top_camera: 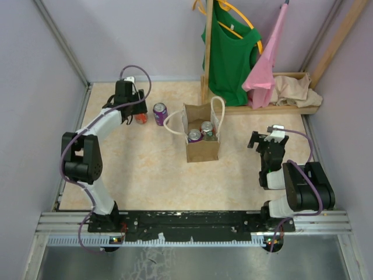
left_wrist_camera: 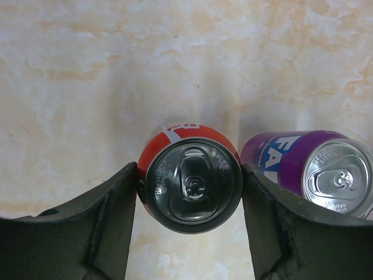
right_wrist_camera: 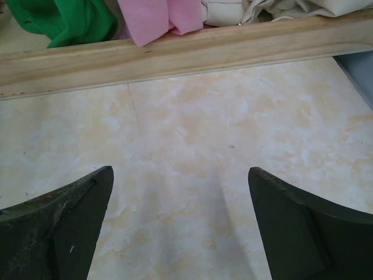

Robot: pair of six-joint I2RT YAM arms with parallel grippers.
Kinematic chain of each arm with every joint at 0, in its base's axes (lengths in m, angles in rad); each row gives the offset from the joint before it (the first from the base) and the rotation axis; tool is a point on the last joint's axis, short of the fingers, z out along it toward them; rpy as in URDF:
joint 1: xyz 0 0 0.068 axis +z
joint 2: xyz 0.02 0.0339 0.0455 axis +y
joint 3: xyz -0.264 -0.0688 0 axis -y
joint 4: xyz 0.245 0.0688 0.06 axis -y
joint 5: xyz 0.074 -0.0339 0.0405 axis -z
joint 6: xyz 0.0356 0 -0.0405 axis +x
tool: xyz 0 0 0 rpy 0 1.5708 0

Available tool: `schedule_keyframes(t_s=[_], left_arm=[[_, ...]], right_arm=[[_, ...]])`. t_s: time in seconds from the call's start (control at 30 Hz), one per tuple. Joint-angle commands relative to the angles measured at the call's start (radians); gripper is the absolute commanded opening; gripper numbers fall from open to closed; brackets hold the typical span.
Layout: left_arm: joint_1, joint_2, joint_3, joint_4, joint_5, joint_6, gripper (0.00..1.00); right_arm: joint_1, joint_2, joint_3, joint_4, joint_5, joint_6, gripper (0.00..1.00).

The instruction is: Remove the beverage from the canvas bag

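The canvas bag stands upright mid-table with white handles, and two can tops show inside it. At the far left my left gripper is shut on a red can, seen from above, with both pads pressed against its sides. A purple can stands upright just to its right, outside the bag. My right gripper hangs open over bare table, right of the bag, with nothing between its fingers.
A wooden rack base runs along the back right, carrying a green shirt, a pink garment and a beige cloth heap. Purple walls close in the table on three sides.
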Motion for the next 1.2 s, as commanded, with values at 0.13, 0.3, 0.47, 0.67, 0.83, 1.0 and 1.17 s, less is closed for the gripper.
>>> schedule_keyframes(t_s=[0.13, 0.3, 0.47, 0.67, 0.83, 1.0, 1.17], left_arm=[[0.005, 0.024, 0.068, 0.06, 0.052, -0.045, 0.0], [0.005, 0.028, 0.066, 0.037, 0.054, -0.049, 0.01], [0.005, 0.039, 0.069, 0.009, 0.085, -0.059, 0.2], [0.005, 0.048, 0.084, -0.032, 0.087, -0.058, 0.58], [0.005, 0.037, 0.093, -0.053, 0.063, -0.038, 0.91], [0.005, 0.014, 0.096, -0.059, 0.044, -0.022, 1.0], [0.004, -0.038, 0.103, -0.075, 0.036, 0.004, 0.99]], right_arm=[[-0.002, 0.001, 0.021, 0.051, 0.003, 0.001, 0.99], [-0.002, 0.001, 0.021, 0.051, 0.003, 0.001, 0.99], [-0.001, 0.001, 0.02, 0.051, 0.003, 0.001, 0.99], [-0.002, 0.001, 0.021, 0.051, 0.003, 0.001, 0.99], [-0.002, 0.001, 0.021, 0.051, 0.003, 0.001, 0.99], [-0.002, 0.001, 0.02, 0.051, 0.003, 0.001, 0.99], [-0.001, 0.001, 0.021, 0.051, 0.003, 0.001, 0.99]])
